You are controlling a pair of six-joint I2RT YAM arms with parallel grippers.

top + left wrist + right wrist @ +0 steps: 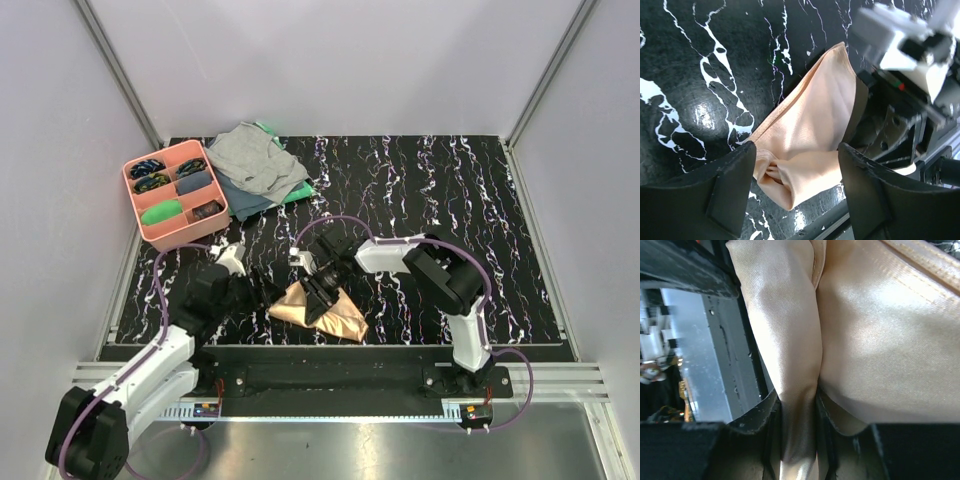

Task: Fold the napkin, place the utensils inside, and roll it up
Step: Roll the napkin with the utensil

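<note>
Expect the napkin (338, 320) limp and slick: your right gripper (799, 410) jaws pinch a fold, left gripper (797, 157) jaws gape astride its end, so take hemmed edges.

The right pincer (322, 290) hides the middle of the napkin (345, 320), whose edges run off the right wrist view.

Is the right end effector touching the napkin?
Touching. The right wrist view shows the right end effector clamped on a fold of the napkin.
</note>
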